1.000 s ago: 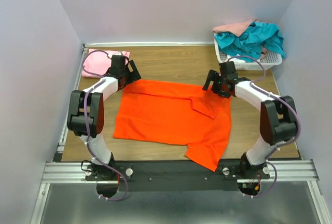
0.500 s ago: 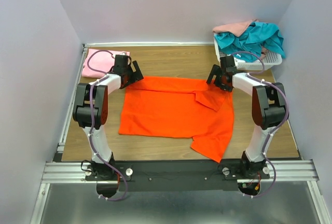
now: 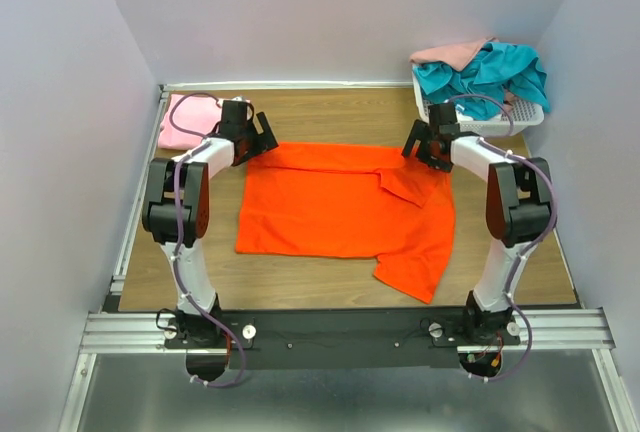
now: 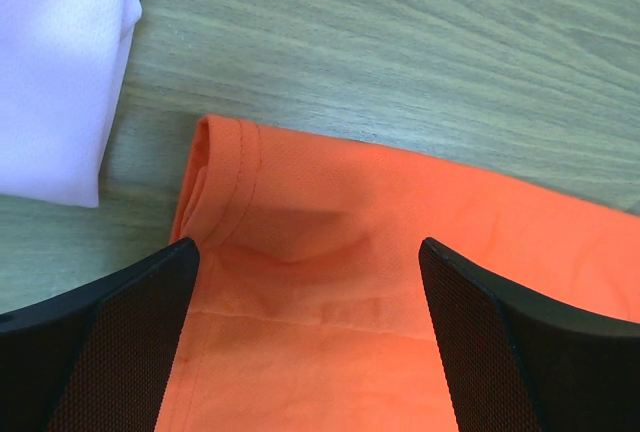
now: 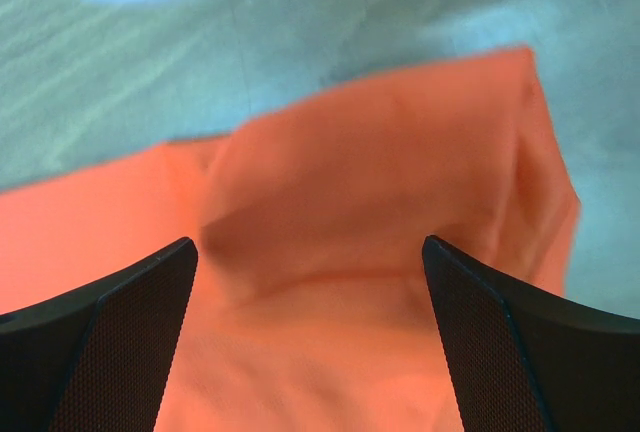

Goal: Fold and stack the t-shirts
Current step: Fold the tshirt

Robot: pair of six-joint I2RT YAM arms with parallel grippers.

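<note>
The orange t-shirt (image 3: 340,212) lies spread on the wooden table, its right side folded over and a flap trailing toward the near edge. My left gripper (image 3: 262,142) is open over its far left corner, and the hemmed sleeve edge (image 4: 225,167) shows between the wide-apart jaws (image 4: 310,342). My right gripper (image 3: 415,142) is open over the far right corner, with bunched orange cloth (image 5: 370,182) between its jaws (image 5: 310,342). A folded light pink shirt (image 3: 185,120) lies at the far left. The teal shirt (image 3: 485,70) and the peach-pink shirt (image 3: 450,52) sit in the basket.
The white mesh basket (image 3: 480,120) stands at the far right corner, close to my right gripper. The pink shirt's edge (image 4: 55,62) lies just left of my left gripper. Pale walls enclose the table on three sides. Bare wood (image 3: 330,117) shows beyond the orange shirt.
The right gripper moved toward the far side of the table and the orange shirt slid that way with it. Its far edge is now straighter and lies nearer the back.
</note>
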